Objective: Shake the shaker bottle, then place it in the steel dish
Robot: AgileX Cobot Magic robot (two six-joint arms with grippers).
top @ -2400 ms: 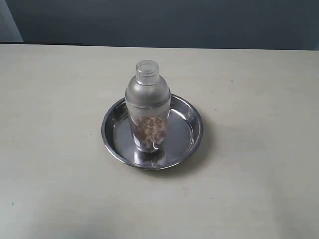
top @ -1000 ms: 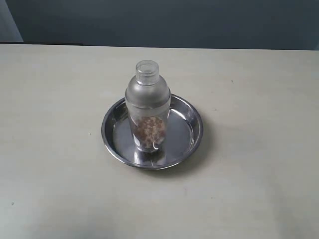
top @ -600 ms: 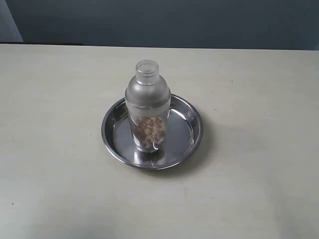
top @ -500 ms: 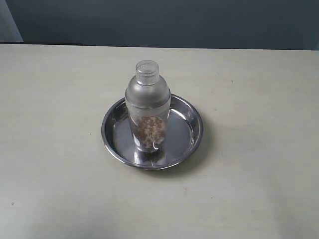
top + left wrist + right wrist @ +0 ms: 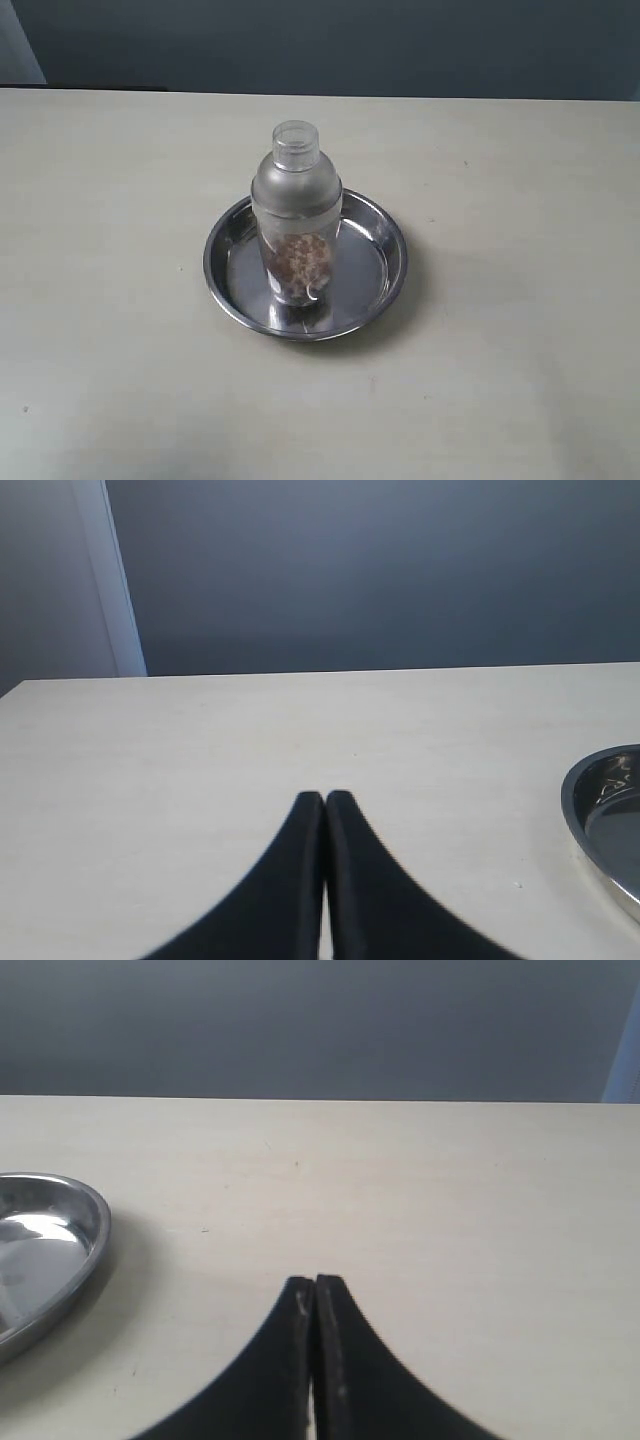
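The shaker bottle [image 5: 296, 215], frosted clear plastic with a small clear cap and brown granules inside, stands upright in the middle of the steel dish [image 5: 380, 290] in the exterior view. Neither arm shows in that view. In the left wrist view my left gripper [image 5: 325, 798] is shut with nothing between its black fingers, and an edge of the dish [image 5: 575, 805] shows off to one side. My right gripper [image 5: 315, 1281] is likewise shut on nothing, with part of the dish [image 5: 85, 1250] visible beside it. The bottle is out of both wrist views.
The dish rests on a pale beige table [image 5: 520, 200]. A dark blue-grey wall [image 5: 330, 45] runs behind the table's far edge.
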